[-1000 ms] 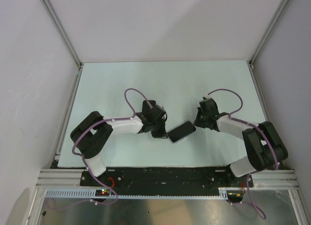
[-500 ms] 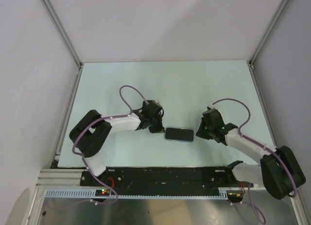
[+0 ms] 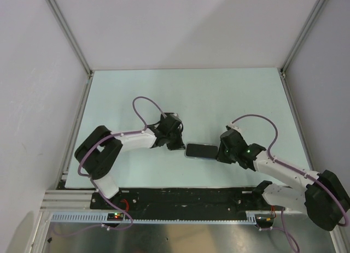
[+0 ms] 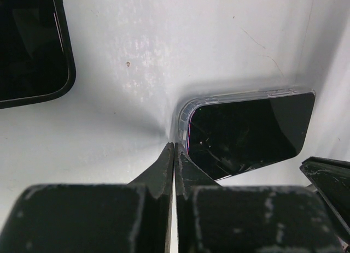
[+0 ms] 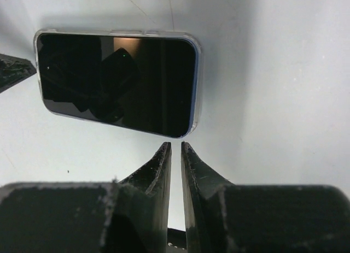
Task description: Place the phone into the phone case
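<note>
The black phone [image 3: 201, 151] lies screen up on the table, with the clear phone case [image 4: 183, 113] showing as a see-through rim around it. In the right wrist view the phone [image 5: 117, 83] fills the upper left and the case rim [image 5: 198, 83] edges its near end. My left gripper [image 3: 179, 145] is shut and holds nothing, its tips [image 4: 173, 145] against the case's left corner. My right gripper [image 3: 221, 153] stands at the phone's right end, its jaws [image 5: 176, 145] a narrow slit apart, holding nothing and just short of the case.
A second black phone-like slab [image 4: 27, 45] lies at the upper left of the left wrist view; it shows partly from above. Metal frame posts [image 3: 71, 40] and white walls border the pale table [image 3: 191, 94]. The base rail [image 3: 186, 198] runs along the near edge.
The phone went from tilted to lying level between the grippers. The right arm swung across and stretched out low toward its right end. The right jaws parted slightly.
</note>
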Robot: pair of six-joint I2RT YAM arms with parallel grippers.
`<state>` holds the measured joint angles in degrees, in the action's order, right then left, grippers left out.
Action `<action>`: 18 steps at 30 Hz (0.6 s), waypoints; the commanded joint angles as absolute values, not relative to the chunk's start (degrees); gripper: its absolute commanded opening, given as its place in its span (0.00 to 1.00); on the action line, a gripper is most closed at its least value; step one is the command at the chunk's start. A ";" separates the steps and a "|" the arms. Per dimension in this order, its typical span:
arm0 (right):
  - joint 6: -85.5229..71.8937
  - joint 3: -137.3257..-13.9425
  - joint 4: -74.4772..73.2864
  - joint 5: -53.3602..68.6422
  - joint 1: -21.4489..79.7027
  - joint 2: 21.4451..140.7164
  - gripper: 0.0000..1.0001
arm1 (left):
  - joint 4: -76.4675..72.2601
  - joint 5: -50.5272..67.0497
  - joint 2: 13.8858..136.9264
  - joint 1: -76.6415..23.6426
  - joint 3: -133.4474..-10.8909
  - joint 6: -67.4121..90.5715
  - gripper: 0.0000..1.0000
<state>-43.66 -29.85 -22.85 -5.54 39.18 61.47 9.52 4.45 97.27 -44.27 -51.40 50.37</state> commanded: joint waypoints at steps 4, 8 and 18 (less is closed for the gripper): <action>-46.15 -29.53 -22.55 -9.79 40.41 64.24 0.18 | 7.92 3.56 94.34 -44.54 -50.99 49.40 0.02; -46.21 -29.53 -20.82 -9.82 40.39 66.11 0.17 | 7.93 3.60 94.31 -44.49 -50.70 49.44 0.02; -46.70 -29.83 -21.97 -11.67 41.09 63.67 0.17 | 7.91 3.67 94.02 -44.56 -50.27 49.46 0.02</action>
